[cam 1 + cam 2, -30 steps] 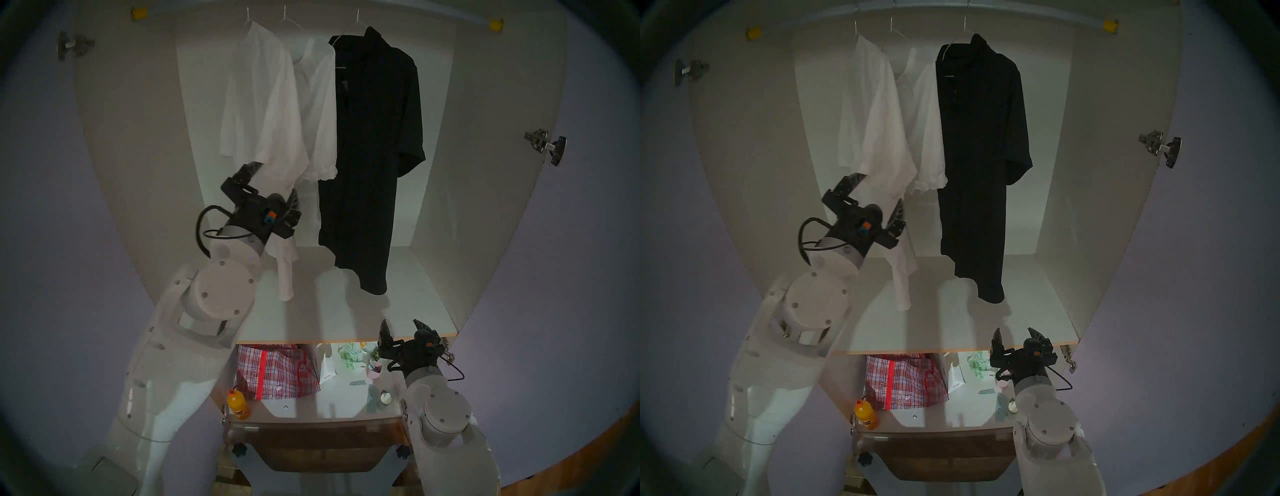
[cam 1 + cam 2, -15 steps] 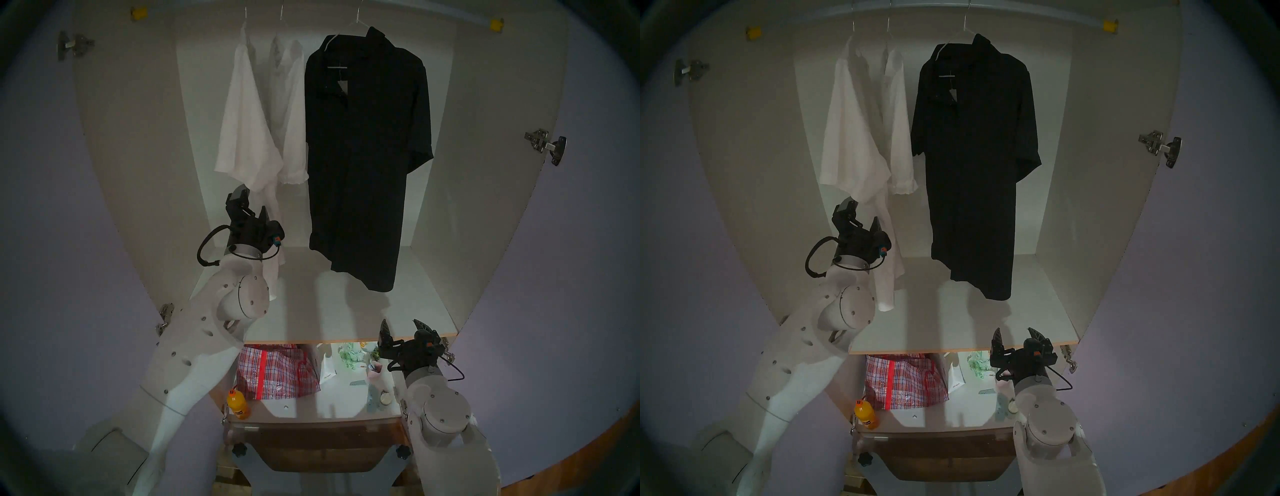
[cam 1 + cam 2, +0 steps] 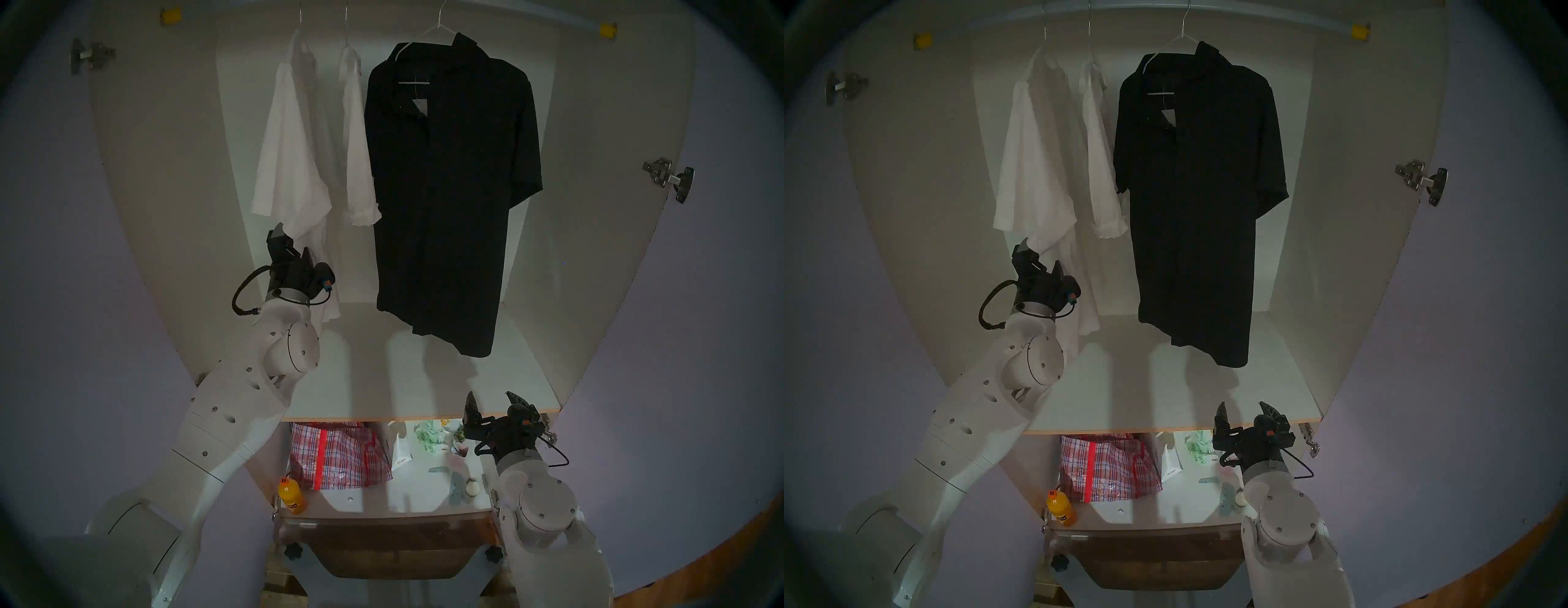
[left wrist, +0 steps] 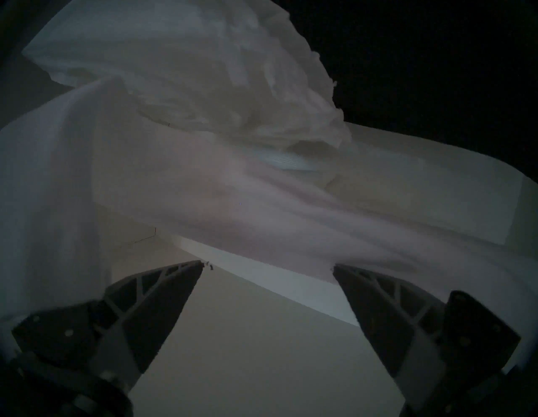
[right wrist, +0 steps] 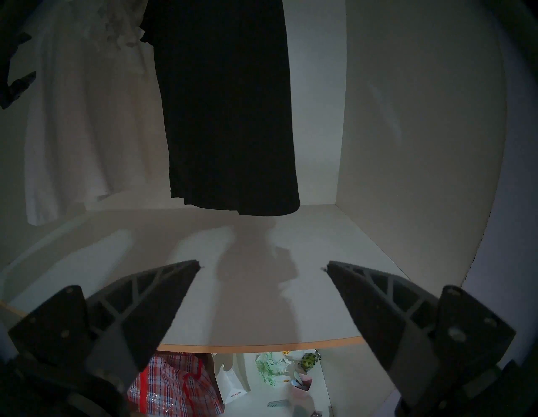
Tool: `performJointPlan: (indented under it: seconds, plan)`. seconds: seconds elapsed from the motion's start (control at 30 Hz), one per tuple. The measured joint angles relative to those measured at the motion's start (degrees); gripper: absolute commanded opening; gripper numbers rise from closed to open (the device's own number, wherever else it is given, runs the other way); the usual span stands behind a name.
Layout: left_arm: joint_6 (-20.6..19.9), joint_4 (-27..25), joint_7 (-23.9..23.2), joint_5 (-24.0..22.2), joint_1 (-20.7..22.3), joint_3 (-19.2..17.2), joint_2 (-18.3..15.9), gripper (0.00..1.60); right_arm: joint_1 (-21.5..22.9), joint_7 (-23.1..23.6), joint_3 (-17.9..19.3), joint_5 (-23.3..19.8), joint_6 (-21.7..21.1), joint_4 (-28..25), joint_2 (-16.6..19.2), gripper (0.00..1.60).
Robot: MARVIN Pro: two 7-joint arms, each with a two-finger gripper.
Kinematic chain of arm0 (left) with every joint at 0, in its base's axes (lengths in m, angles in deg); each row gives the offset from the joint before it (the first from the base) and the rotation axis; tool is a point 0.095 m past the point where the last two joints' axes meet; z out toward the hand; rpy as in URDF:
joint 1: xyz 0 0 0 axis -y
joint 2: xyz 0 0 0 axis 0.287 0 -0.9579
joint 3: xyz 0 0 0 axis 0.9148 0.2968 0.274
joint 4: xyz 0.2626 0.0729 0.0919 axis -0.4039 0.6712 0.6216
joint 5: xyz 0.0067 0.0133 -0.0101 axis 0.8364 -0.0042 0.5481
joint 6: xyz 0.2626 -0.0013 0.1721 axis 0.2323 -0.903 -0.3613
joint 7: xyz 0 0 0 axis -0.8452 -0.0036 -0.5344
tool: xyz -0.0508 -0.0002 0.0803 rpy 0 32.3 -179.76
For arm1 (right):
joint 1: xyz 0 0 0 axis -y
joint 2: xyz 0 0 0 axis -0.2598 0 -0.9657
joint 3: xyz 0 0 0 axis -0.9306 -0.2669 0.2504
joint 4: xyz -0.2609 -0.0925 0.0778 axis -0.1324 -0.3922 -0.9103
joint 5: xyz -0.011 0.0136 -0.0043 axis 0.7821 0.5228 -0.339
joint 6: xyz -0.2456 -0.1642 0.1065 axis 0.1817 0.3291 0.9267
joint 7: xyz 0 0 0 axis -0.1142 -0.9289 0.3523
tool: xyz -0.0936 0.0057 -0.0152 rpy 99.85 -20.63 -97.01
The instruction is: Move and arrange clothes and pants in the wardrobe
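Observation:
Three clothes hang on wire hangers from the wardrobe rail (image 3: 551,19). From left to right they are a large white shirt (image 3: 292,161), a small white frilly-cuffed blouse (image 3: 358,157) and a long black collared garment (image 3: 449,178). My left gripper (image 3: 292,244) is open at the white shirt's lower left side. In the left wrist view the left gripper (image 4: 267,265) has nothing between its fingers, and white fabric (image 4: 203,189) lies just past the tips. My right gripper (image 3: 491,397) hangs open and empty at the front edge of the wood-edged shelf (image 3: 424,414).
Under the shelf sit a red plaid bag (image 3: 339,456), an orange bottle (image 3: 292,496), a white paper bag (image 3: 401,452) and small items. Lilac doors (image 3: 721,297) stand open on both sides, with steel hinges (image 3: 668,178).
My left gripper has drawn back to the left and turned on its wrist. The white shirt and blouse swung left off the black garment, which now faces front. The right arm has not moved.

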Motion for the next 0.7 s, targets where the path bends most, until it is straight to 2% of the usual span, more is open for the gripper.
performJointPlan:
  seconds: [0.23, 0.5, 0.6, 0.7]
  plan:
    - [0.39, -1.46, -0.03, -0.02, -1.93, -1.23, -3.02, 1.60, 0.00, 0.01, 0.02, 0.02, 0.00, -0.01, 0.00, 1.60]
    - [0.22, -1.56, 1.62, 0.73, -2.58, -2.00, -4.59, 1.60, 0.00, 0.01, 0.02, 0.02, 0.00, -0.01, -0.02, 1.60]
    - [0.13, 0.65, 3.54, 2.47, -1.69, -1.37, -5.15, 1.60, 0.01, 0.02, 0.02, 0.02, 0.00, 0.00, -0.02, 1.60]
    - [0.30, 7.04, 5.33, 3.61, 1.55, -0.33, -4.66, 1.60, 0.00, 0.02, 0.02, 0.02, 0.00, 0.00, -0.02, 1.60]
